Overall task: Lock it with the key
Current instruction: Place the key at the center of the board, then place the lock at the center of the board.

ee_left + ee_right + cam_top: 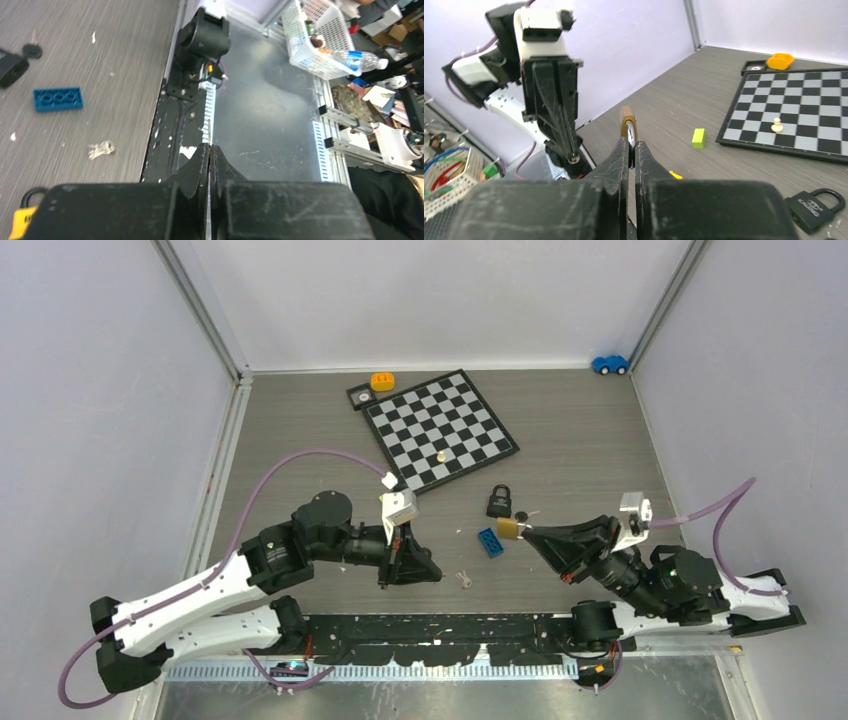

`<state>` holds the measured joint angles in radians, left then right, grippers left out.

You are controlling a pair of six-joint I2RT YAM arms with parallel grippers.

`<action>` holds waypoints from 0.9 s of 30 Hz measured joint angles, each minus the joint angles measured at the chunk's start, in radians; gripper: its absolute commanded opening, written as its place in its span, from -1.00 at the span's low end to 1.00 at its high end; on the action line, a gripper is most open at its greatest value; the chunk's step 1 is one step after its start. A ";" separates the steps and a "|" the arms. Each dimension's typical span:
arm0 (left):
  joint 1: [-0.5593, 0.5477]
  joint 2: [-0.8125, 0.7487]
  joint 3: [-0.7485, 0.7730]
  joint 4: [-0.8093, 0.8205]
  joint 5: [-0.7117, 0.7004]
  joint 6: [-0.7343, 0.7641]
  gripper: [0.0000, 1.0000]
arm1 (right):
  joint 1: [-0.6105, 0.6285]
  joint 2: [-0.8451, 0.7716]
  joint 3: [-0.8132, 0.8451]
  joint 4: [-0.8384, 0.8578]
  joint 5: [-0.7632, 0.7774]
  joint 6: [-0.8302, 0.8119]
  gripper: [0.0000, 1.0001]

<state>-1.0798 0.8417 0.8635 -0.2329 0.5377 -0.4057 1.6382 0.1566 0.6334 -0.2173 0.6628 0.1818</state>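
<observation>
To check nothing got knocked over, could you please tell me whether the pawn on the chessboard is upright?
Upright: the pawn stands on its base on the chessboard.

I'm picking out raised lettering on the black padlock (811,212) lying on the desk (704,100) — probably a brand word, but I'm not managing to read its letters. Nothing else is reading legibly.
</observation>
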 measured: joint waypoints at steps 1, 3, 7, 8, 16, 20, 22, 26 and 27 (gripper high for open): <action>0.000 -0.011 -0.008 -0.019 -0.018 0.003 -1.00 | 0.000 -0.016 0.000 -0.003 0.020 0.001 -0.99; 0.000 -0.029 -0.021 -0.058 -0.063 0.010 -1.00 | 0.000 -0.026 -0.001 -0.011 0.056 0.008 -0.99; 0.000 -0.041 -0.053 -0.136 -0.209 0.005 -1.00 | 0.000 0.017 -0.026 -0.032 0.153 0.072 -0.99; 0.000 -0.041 -0.064 -0.154 -0.251 -0.005 -1.00 | 0.000 0.052 -0.032 -0.040 0.178 0.100 -0.99; 0.160 0.026 -0.192 -0.152 -0.405 -0.103 -1.00 | -0.055 0.592 -0.043 -0.062 0.166 0.402 -0.99; 0.246 0.158 -0.200 -0.085 -0.405 -0.115 -1.00 | -0.297 0.837 -0.050 -0.024 -0.055 0.531 -1.00; 0.257 0.243 -0.181 -0.052 -0.405 -0.110 -1.00 | -0.451 0.900 -0.075 0.039 -0.164 0.585 -1.00; 0.269 0.409 -0.139 0.022 -0.406 -0.105 -1.00 | -0.612 0.970 -0.106 0.124 -0.266 0.634 -0.99; 0.271 0.453 -0.129 0.046 -0.406 -0.105 -1.00 | -0.631 0.992 -0.106 0.150 -0.293 0.638 -0.99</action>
<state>-0.8085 1.2949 0.7345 -0.1871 0.1322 -0.5102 1.0069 1.1484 0.5274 -0.0677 0.3698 0.8196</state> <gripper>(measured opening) 0.009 0.066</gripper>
